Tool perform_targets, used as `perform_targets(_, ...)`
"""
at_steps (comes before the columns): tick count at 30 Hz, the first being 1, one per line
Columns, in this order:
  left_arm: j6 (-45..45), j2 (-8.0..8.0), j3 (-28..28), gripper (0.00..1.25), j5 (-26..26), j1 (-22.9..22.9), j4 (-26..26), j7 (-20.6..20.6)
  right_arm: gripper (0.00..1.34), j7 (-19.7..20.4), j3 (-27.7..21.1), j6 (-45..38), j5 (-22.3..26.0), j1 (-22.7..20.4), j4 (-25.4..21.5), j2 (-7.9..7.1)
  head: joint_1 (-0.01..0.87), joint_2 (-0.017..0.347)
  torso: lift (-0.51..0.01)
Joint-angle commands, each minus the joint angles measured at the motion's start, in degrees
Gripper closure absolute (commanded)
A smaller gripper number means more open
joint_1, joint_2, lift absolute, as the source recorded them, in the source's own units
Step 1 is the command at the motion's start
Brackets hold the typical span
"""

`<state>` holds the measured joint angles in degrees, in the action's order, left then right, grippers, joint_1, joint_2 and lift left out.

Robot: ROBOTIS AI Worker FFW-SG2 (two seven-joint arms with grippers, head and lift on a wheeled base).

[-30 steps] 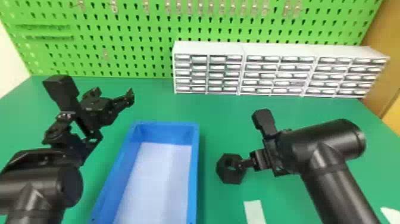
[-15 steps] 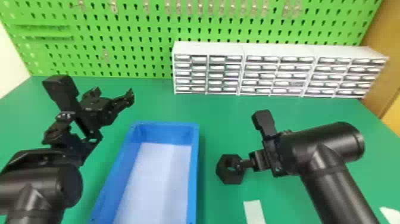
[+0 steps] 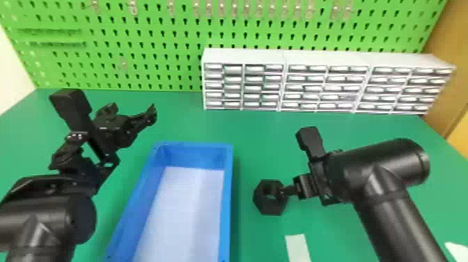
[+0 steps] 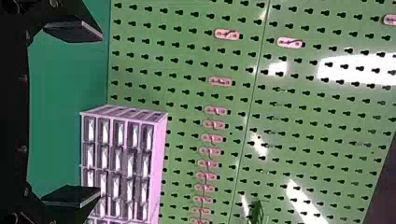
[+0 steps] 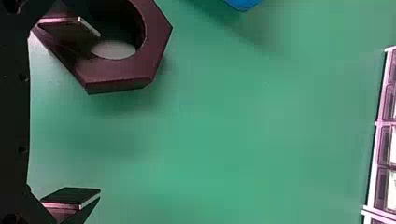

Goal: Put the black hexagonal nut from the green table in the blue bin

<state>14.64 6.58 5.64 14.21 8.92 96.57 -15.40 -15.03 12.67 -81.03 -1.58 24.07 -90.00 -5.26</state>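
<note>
The black hexagonal nut (image 3: 270, 208) is on the green table (image 3: 257, 132), to the right of the blue bin (image 3: 226, 195). My right gripper (image 3: 290, 190) is at the nut's right side. In the right wrist view, my right gripper (image 5: 97, 114) stands open; one finger overlaps the hole of the nut (image 5: 158, 39), the other is well away from it. A corner of the blue bin (image 5: 243, 3) shows there too. My left gripper (image 3: 131, 113) is parked above the table, left of the bin; in the left wrist view the left gripper (image 4: 99, 114) is open with nothing between its fingers.
White drawer cabinets (image 3: 313, 62) stand along the table's back, before a green pegboard (image 3: 156, 45). A pale strip (image 3: 297, 248) lies on the table near the front, below the nut, and another white piece (image 3: 458, 251) is at the lower right.
</note>
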Motion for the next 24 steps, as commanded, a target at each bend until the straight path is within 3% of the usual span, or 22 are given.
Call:
perform_targets(1, -0.05, 0.01, 0.07, 0.12, 0.03, -0.04, 0.03, 0.02, 0.11, 0.00, 0.25, -0.45, -0.53, 0.19, -0.61, -0.01, 0.666, 0.032, -0.100)
perform_targets(24, 0.03, 0.01, -0.19, 0.12, -0.15, 0.22, -0.06, 0.02, 0.11, 0.00, 1.48, 2.28, -1.76, 0.10, -0.52, -0.28, 0.666, 0.032, -0.100)
